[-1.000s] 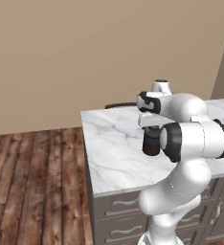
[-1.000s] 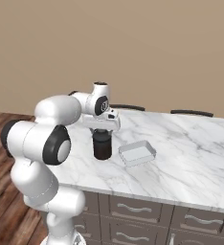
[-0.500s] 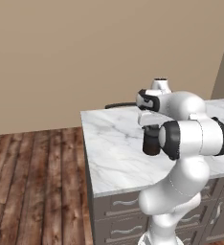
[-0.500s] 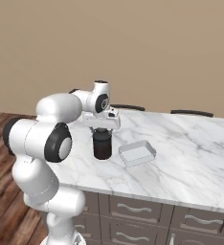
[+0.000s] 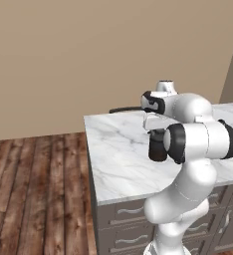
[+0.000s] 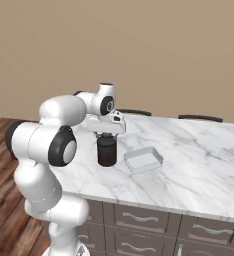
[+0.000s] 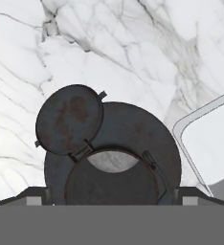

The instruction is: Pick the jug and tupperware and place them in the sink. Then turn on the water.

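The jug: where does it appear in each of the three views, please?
Left base view: the jug stands right of centre, partly behind the arm.
Right base view: left of centre, under the hand, beside the tupperware.
Hand view: lower centre, seen from above.
Shared landmark: the white marble counter.

A white marble counter (image 6: 199, 165) with grey veining tops grey drawer cabinets. Standing upright on it, directly under the pincer (image 6: 107, 134), is the black-brown jug (image 6: 107, 151); seen from the hand, its round lid is flipped open to one side. Just beside the jug, off to the pincer's right, the shallow pale tupperware (image 6: 143, 160) lies flat on the marble, apart from the jug
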You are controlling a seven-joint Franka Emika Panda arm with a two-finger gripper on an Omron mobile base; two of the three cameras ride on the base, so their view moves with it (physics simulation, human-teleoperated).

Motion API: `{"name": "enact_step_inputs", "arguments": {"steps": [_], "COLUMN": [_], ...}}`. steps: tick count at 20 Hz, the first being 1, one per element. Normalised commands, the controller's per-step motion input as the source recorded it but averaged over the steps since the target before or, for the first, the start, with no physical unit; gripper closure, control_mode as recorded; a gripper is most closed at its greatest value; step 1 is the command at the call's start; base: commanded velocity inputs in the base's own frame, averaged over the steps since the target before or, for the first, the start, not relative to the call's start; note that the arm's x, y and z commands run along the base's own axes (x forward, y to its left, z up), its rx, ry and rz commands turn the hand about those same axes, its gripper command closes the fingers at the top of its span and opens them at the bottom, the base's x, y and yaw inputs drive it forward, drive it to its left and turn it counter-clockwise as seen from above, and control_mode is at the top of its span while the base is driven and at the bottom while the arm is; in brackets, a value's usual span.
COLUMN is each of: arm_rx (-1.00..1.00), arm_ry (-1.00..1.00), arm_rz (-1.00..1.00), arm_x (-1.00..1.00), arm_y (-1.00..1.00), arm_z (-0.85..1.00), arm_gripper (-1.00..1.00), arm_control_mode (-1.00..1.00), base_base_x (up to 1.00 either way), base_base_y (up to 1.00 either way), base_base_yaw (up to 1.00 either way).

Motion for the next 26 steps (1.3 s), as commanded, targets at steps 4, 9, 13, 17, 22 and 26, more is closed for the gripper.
{"name": "enact_step_inputs", "arguments": {"steps": [4,9,13,17,22,26], "arm_rx": [0.00,0.03,0.05,0.01,0.00,0.00], "arm_ry": [-0.01,-0.11,-0.16,-0.07,0.00,0.00], "arm_rz": [0.00,0.00,0.00,0.01,0.02,0.00], "arm_x": [-0.16,-0.47,-0.39,-0.31,-0.37,-0.47], "arm_y": [0.00,0.00,0.00,0.02,0.07,0.16], "arm_z": [0.00,0.14,0.42,0.67,0.75,0.76], "arm_gripper": [1.00,1.00,1.00,1.00,1.00,1.00], "arm_control_mode": [-1.00,-1.00,-1.00,-1.00,-1.00,-1.00], "base_base_x": [0.00,0.00,0.00,0.00,0.00,0.00], "base_base_y": [0.00,0.00,0.00,0.00,0.00,0.00], "base_base_yaw": [0.00,0.00,0.00,0.00,0.00,0.00]}}
